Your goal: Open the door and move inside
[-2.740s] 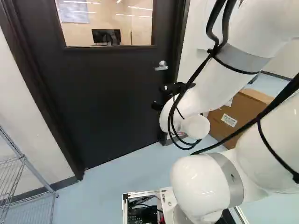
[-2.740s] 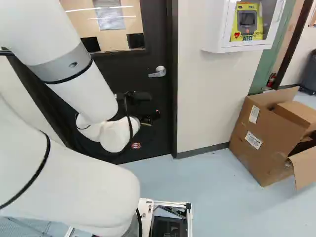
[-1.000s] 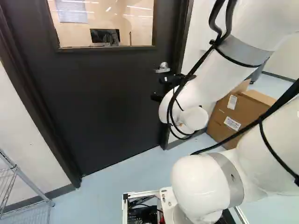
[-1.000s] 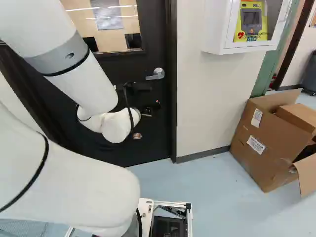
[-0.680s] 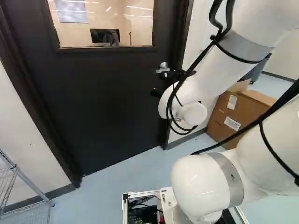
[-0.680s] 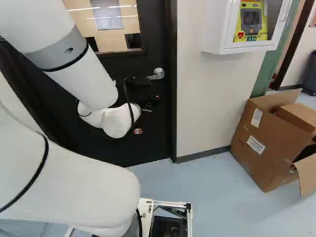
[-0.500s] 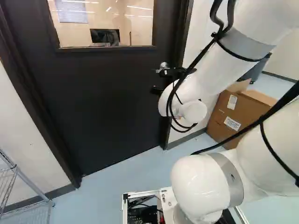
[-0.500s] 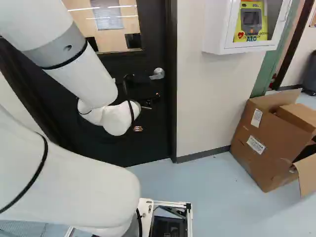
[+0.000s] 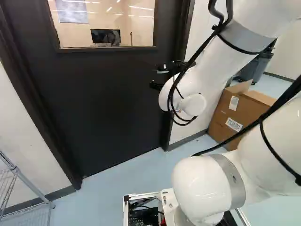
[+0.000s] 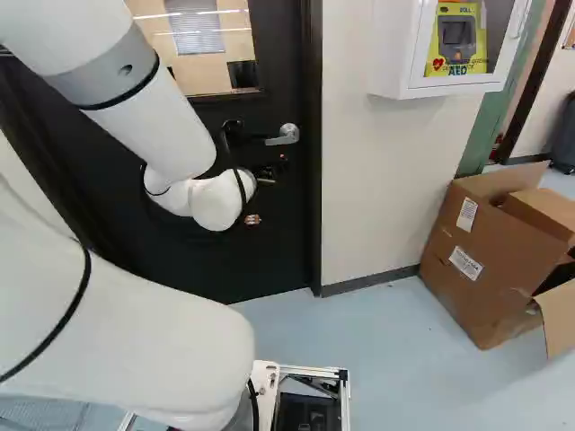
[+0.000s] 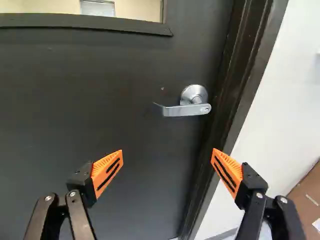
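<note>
Dark door (image 9: 103, 103) and pale wall (image 10: 382, 180) stand ahead of you, with a cardboard box (image 10: 485, 278) on the floor at about two o'clock from the base. Judged on a clock face set up as you look along the hand (image 11: 168, 151), the silver lever (image 11: 186, 110) lies ahead and higher, between twelve and one o'clock. Your hand is wide open and holds nothing; its two orange pads (image 11: 107, 172) stand at nine and three, well apart, and neither touches the lever. The lever's long axis runs nearly level, its free end pointing to nine from the round rose (image 11: 193, 93), close beside the door frame (image 11: 230, 95). That is what your next move turns on: the fingers would close along the lever, not across it. You probably want to raise the hand toward twelve, then either roll it a quarter turn to grip across, or bear down on the free end. Mind the finger at three, which could catch the frame. The door looks closed; you can't tell which way it swings.
</note>
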Robot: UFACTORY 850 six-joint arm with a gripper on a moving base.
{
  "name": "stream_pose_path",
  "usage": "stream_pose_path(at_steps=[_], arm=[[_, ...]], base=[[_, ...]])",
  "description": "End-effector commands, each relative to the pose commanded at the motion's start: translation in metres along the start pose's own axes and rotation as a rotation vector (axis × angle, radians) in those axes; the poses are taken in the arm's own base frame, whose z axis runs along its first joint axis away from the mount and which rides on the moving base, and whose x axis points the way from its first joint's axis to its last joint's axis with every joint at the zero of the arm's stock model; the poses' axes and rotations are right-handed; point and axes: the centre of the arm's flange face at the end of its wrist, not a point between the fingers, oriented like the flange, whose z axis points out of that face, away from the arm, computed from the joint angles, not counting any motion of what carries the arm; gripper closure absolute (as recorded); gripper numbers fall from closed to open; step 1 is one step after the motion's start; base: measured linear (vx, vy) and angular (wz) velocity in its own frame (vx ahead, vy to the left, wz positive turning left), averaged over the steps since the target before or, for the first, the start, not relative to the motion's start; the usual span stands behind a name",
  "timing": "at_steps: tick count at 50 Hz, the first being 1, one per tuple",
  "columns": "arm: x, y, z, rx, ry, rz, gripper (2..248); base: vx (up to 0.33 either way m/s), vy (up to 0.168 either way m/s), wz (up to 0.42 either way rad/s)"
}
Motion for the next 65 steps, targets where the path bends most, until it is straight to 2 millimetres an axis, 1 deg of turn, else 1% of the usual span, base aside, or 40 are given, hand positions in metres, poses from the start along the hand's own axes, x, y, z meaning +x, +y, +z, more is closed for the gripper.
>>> stream_pose_path(at_steps=[36,65], arm=[[0.046,-0.006,0.046,0.083,0.071,-0.073,3],[0.056,-0.015,0.09,0.11,0.071,-0.076,3]], base=[[0.0,0.0,0.0],[0.0,0.0,0.0]])
